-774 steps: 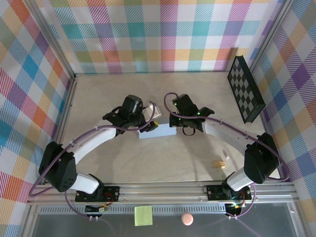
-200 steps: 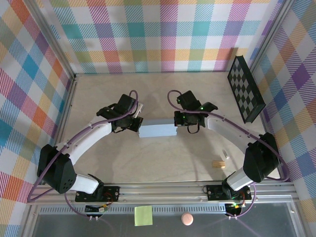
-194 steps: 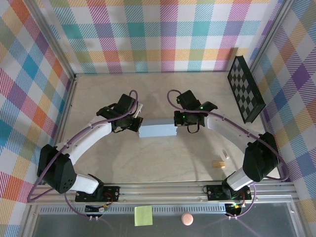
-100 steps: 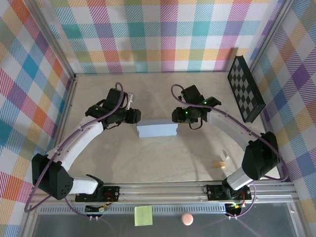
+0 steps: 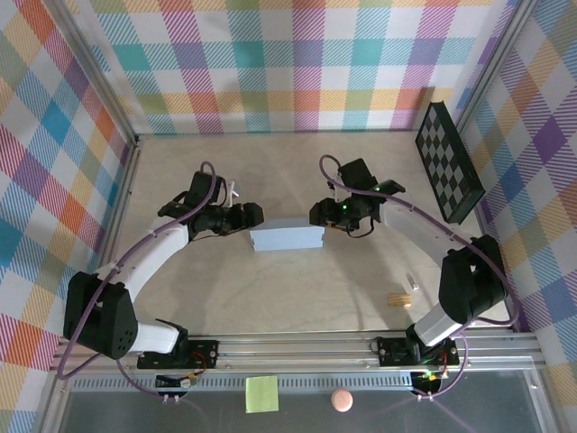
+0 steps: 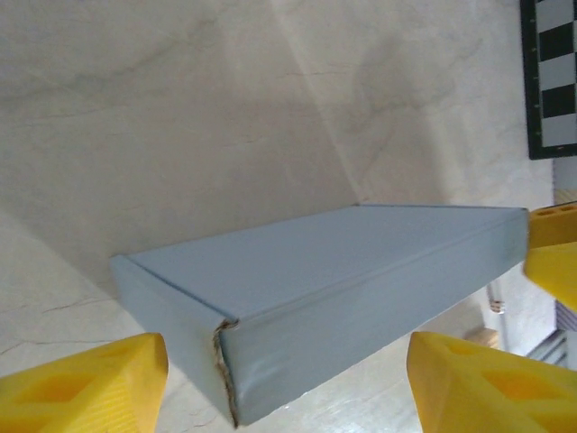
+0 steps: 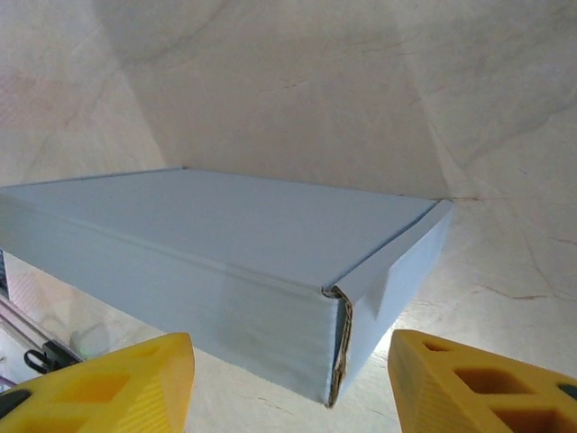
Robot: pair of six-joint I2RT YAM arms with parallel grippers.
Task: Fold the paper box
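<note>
The paper box (image 5: 287,236) lies flat and closed on the table, a pale grey-blue slab. My left gripper (image 5: 253,215) hangs just off its left end, open and holding nothing. My right gripper (image 5: 317,215) hangs just off its right end, also open and holding nothing. In the left wrist view the paper box (image 6: 334,280) shows a frayed near corner, and my left gripper (image 6: 287,397) has its yellow fingers (image 6: 81,388) spread to either side of it, apart from the cardboard. In the right wrist view the paper box (image 7: 225,262) sits ahead of my right gripper (image 7: 288,388), between wide-spread fingertips (image 7: 482,383).
A black checkerboard panel (image 5: 448,162) leans against the right wall. A small wooden piece (image 5: 397,299) and a white bit (image 5: 413,282) lie at the front right. A yellow-green sticky note (image 5: 261,393) and a pink ball (image 5: 340,400) sit beyond the rail. Plaid walls enclose the table.
Both grippers, the left part open and the right shut at the box's ends a few seconds ago, have opened wider and drawn back outward. The box has settled flat on the table.
</note>
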